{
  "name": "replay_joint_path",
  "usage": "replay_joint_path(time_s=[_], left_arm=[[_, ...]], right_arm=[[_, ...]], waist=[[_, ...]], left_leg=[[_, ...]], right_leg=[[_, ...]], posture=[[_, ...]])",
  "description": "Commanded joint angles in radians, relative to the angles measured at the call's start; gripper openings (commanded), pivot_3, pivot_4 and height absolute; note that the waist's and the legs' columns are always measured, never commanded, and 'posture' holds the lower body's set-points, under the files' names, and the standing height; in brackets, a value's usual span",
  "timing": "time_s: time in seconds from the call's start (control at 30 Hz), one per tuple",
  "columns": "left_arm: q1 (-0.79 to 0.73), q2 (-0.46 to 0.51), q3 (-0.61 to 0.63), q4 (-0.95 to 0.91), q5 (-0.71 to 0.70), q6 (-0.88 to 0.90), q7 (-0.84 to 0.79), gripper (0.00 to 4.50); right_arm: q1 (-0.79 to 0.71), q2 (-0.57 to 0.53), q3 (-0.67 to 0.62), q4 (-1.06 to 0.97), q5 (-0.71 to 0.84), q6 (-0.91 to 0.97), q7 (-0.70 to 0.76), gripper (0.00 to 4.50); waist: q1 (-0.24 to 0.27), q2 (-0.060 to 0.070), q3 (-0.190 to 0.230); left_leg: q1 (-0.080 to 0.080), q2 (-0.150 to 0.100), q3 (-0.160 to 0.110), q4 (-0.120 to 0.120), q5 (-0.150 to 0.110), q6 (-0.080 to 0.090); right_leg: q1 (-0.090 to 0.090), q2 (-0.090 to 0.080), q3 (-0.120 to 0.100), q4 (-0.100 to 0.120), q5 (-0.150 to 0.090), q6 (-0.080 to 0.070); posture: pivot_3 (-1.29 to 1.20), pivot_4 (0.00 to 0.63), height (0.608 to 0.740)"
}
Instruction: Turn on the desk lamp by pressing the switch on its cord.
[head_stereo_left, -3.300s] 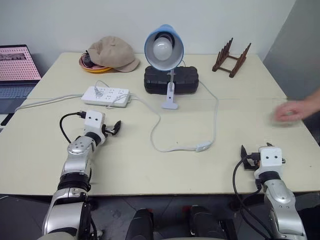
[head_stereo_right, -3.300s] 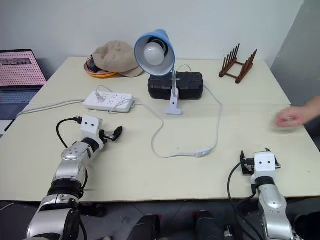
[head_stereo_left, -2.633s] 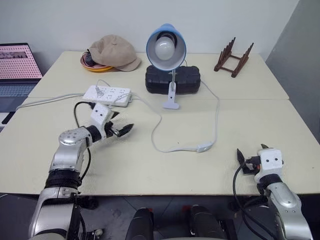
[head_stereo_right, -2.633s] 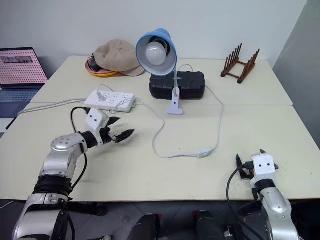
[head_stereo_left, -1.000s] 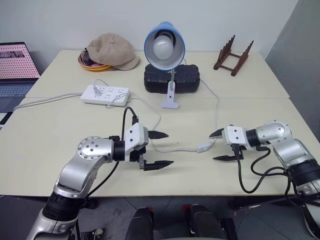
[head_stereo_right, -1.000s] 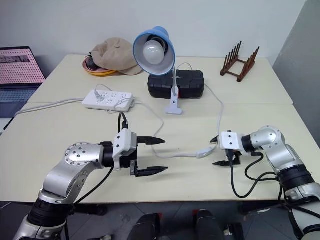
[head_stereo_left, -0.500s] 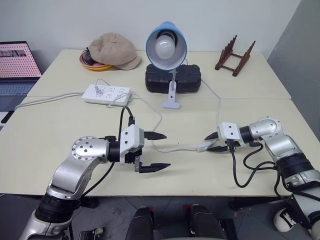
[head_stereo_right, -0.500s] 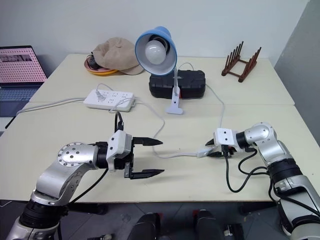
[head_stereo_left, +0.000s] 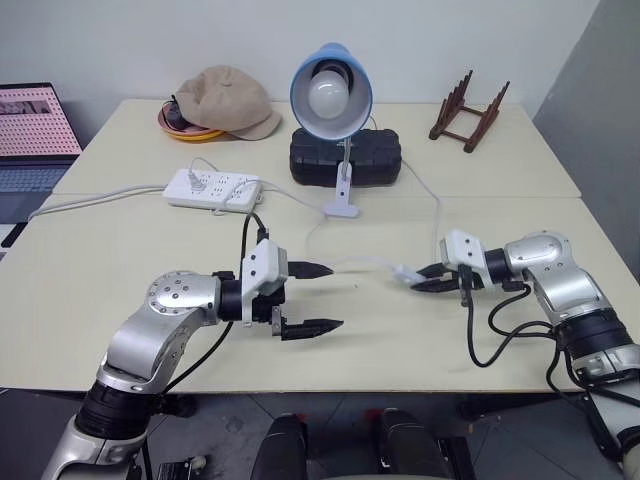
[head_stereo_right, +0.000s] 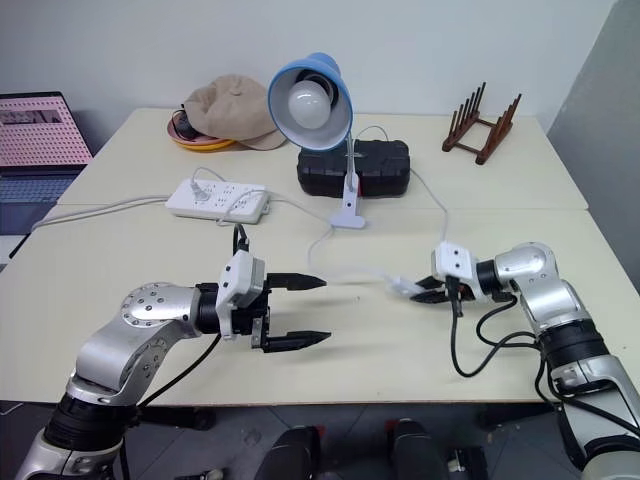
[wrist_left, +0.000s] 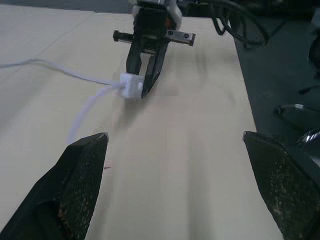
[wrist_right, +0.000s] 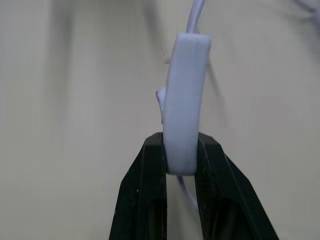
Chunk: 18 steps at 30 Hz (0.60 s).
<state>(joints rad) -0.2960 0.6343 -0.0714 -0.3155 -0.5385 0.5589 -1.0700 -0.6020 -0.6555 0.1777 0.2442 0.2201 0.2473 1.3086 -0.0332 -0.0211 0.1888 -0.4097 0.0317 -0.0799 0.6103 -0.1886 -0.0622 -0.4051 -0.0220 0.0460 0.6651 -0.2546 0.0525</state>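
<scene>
Right wrist view puts it plainly: the right hand (wrist_right: 181, 150) has its two black fingers (wrist_right: 145, 200) clamped on the near end of the switch (wrist_right: 184, 100), the white oblong standing out from between them with the cord (wrist_right: 197, 17) running off its far end. From the head camera, that right hand (head_stereo_left: 425, 279) sits near the middle of the tabletop (head_stereo_left: 120, 250), pointing toward the robot's left, and the switch (head_stereo_left: 405, 274) looks raised off the surface, cord (head_stereo_left: 355, 264) arcing from it back toward the desk lamp (head_stereo_left: 332, 100). That lamp stands at the far middle, blue shade facing the camera, white bulb not visibly glowing, a black case (head_stereo_left: 345, 158) just behind its stem. Across the gap, the left hand (head_stereo_left: 318, 297) hangs above the tabletop with fingers spread wide and nothing in them, aimed at the right hand. Farther left, a white power strip (head_stereo_left: 212, 188); behind it a tan cap (head_stereo_left: 222, 100) over an orange dish. Far right, a wooden rack (head_stereo_left: 464, 106).
</scene>
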Motion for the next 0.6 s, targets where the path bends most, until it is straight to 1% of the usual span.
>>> replay_joint_path(time_s=[0.03, 0.13, 0.2, 0.27, 0.4, 0.6], left_arm=[[-0.027, -0.032, 0.082, -0.013, -0.186, 0.211, 0.083, 4.5], [-0.055, -0.088, 0.112, 0.018, -0.325, 0.374, 0.151, 4.5], [-0.093, -0.135, 0.109, 0.08, -0.371, 0.452, 0.188, 4.5], [-0.143, -0.183, 0.105, 0.154, -0.402, 0.506, 0.2, 4.5], [-0.228, -0.226, 0.102, 0.248, -0.437, 0.577, 0.18, 4.5], [-0.293, -0.239, 0.07, 0.307, -0.424, 0.599, 0.135, 4.5]], right_arm=[[0.032, 0.051, -0.154, -0.235, 0.267, 0.444, -0.149, 0.4], [0.088, 0.073, -0.23, -0.358, 0.436, 0.701, -0.229, 0.4], [0.1, 0.077, -0.257, -0.393, 0.515, 0.808, -0.251, 0.4], [0.108, 0.066, -0.262, -0.418, 0.57, 0.877, -0.256, 0.4], [0.107, 0.043, -0.265, -0.45, 0.649, 0.962, -0.253, 0.4], [0.114, 0.02, -0.237, -0.497, 0.689, 0.977, -0.257, 0.4]], waist=[[-0.001, 0.0, 0.0], [0.001, 0.0, 0.0], [0.007, 0.0, 0.0], [0.005, 0.0, 0.0], [0.001, 0.0, 0.0], [-0.005, 0.0, 0.0]], left_leg=[[0.0, 0.0, 0.0, 0.0, 0.0, 0.0], [0.0, 0.0, -0.001, 0.0, 0.0, 0.0], [0.0, 0.0, -0.001, 0.001, 0.0, 0.0], [-0.001, -0.001, -0.001, 0.003, 0.0, 0.0], [-0.001, -0.001, -0.001, 0.004, 0.0, 0.0], [-0.001, -0.001, -0.001, 0.001, 0.0, 0.0]], right_leg=[[0.0, 0.0, 0.0, 0.001, 0.0, 0.0], [0.0, 0.0, -0.001, 0.001, 0.0, 0.0], [0.001, 0.0, -0.001, 0.0, 0.0, 0.0], [0.001, 0.0, -0.001, 0.0, 0.0, 0.001], [0.001, 0.0, 0.0, 0.0, 0.001, 0.001], [0.0, 0.001, -0.001, -0.001, 0.0, 0.001]], posture=[[0.0, 0.15, 0.74], [0.0, 0.15, 0.74], [0.0, 0.15, 0.74], [0.0, 0.15, 0.74], [0.0, 0.15, 0.74], [0.0, 0.15, 0.74]])
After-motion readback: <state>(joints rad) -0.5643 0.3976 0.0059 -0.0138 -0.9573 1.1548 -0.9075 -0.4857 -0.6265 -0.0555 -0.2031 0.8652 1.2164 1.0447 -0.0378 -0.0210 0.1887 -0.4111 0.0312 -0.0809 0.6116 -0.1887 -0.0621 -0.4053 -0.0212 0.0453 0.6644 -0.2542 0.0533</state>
